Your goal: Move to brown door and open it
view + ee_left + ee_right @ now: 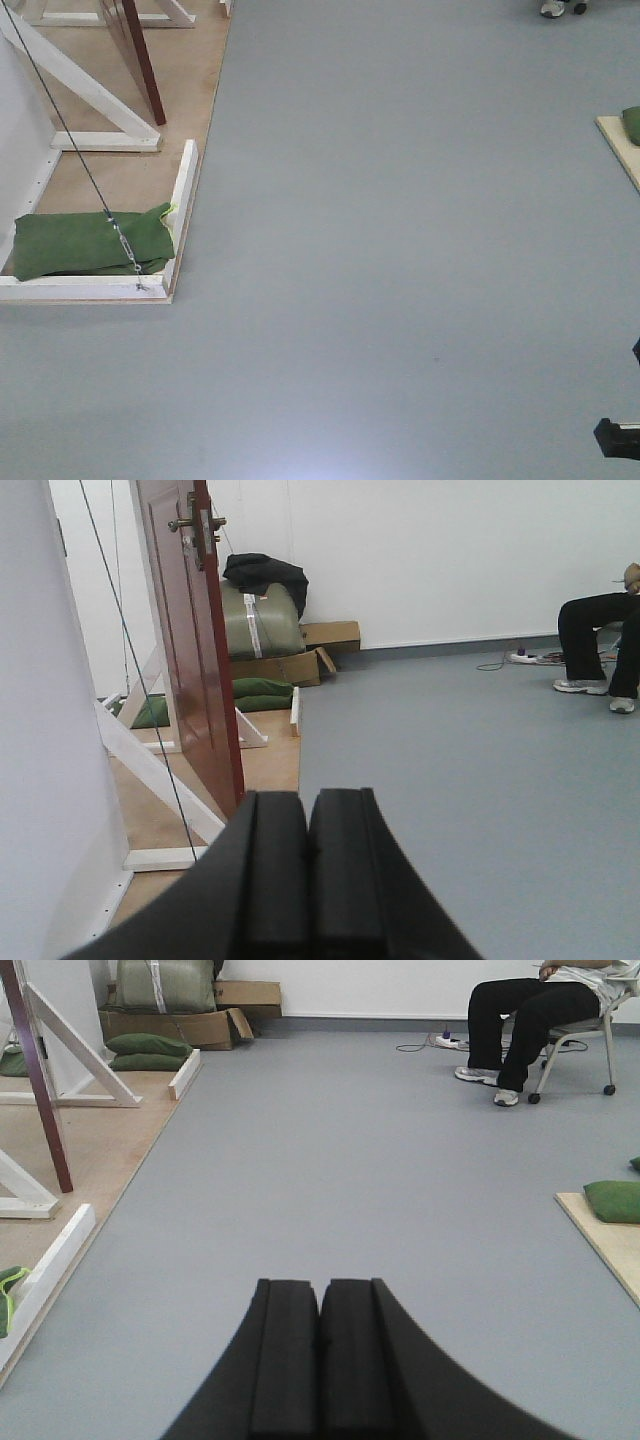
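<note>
Claws pressed together and empty: the left claw and right claw hang low over the grey floor, pads touching with nothing between them. Well ahead and to the left, the door stands upright on a plywood platform, its panelled face and thin edge both showing in the left wrist view, with the brass handle high on it. From the right wrist it is only a thin dark slab at the far left. White beams brace the structure beside it. A green bag lies in the platform's near corner, crossed by a taut cable. Boxes sit against the far wall, and a person is seated on the right.
</note>
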Motion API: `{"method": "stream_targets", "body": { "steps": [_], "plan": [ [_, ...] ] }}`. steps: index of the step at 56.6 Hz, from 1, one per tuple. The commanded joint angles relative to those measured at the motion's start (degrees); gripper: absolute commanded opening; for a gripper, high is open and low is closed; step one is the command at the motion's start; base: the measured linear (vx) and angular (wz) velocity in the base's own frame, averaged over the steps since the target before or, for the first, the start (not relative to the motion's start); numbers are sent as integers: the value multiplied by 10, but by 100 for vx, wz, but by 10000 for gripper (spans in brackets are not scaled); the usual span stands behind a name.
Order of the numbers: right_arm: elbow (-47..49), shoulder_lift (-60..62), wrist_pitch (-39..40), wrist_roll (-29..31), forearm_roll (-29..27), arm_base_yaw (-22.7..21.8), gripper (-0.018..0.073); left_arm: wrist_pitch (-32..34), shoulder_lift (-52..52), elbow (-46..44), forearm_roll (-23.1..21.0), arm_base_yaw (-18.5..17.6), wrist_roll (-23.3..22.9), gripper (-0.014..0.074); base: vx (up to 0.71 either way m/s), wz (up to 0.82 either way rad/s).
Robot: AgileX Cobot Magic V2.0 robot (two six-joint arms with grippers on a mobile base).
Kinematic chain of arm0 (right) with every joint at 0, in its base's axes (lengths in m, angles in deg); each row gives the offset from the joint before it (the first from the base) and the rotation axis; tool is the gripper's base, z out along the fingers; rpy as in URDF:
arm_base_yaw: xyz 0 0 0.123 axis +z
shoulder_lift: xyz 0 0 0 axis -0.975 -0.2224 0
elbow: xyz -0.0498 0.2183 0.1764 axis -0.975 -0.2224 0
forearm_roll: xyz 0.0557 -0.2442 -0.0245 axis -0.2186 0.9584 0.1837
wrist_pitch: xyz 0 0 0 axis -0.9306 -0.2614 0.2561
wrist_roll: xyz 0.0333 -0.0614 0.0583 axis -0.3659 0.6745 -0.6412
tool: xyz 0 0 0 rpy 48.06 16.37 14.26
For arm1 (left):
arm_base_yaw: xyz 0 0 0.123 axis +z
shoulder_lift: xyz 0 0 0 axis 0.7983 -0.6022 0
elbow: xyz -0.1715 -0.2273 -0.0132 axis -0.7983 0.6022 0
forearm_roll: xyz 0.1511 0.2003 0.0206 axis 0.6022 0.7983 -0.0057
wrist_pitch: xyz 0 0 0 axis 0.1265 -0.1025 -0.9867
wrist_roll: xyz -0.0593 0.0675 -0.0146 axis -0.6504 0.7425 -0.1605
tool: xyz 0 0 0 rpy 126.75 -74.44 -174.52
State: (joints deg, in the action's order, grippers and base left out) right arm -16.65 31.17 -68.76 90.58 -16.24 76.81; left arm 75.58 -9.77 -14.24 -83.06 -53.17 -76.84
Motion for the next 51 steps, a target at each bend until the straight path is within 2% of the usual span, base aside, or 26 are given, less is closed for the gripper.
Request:
{"method": "stream_targets", "body": {
  "steps": [1,51],
  "plan": [
    [-3,6,47,3,4,0,0,47,9,-10,-1,-2,-5,-3,4,0],
    [-3,7,47,3,4,1,0,47,9,-10,-1,-2,-5,-3,10,1]
  ]
}}
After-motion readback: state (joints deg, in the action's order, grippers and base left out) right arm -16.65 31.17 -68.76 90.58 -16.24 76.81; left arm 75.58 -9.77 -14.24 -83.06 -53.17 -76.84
